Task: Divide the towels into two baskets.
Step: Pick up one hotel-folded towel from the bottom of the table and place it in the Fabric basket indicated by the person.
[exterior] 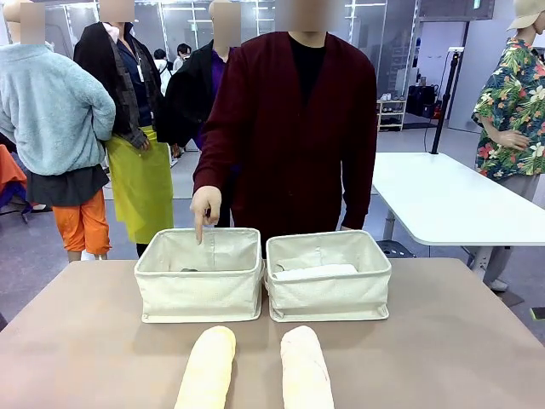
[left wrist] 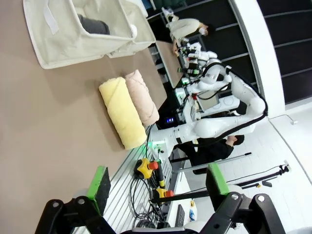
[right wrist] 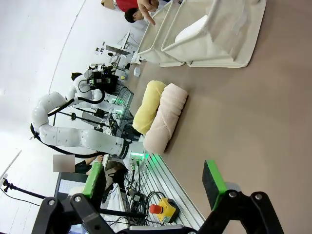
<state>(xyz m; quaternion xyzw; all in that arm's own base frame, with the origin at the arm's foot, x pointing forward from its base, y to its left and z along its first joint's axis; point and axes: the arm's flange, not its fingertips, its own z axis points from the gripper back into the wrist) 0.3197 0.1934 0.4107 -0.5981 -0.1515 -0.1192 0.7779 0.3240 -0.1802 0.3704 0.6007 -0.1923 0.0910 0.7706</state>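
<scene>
Two baskets stood just beside each other at the far middle of the table (exterior: 85, 341). The grey towel (left wrist: 94, 24) lay in the left basket (exterior: 200, 294) and the white towel (exterior: 313, 272) in the right basket (exterior: 328, 294). The yellow towel (exterior: 207, 368) and pink towel (exterior: 306, 368) lay side by side at the near edge. The person's hand (exterior: 205, 207) pointed one finger down over the left basket. The left gripper (left wrist: 158, 179) and right gripper (right wrist: 154, 178) were spread wide, grasping nothing.
</scene>
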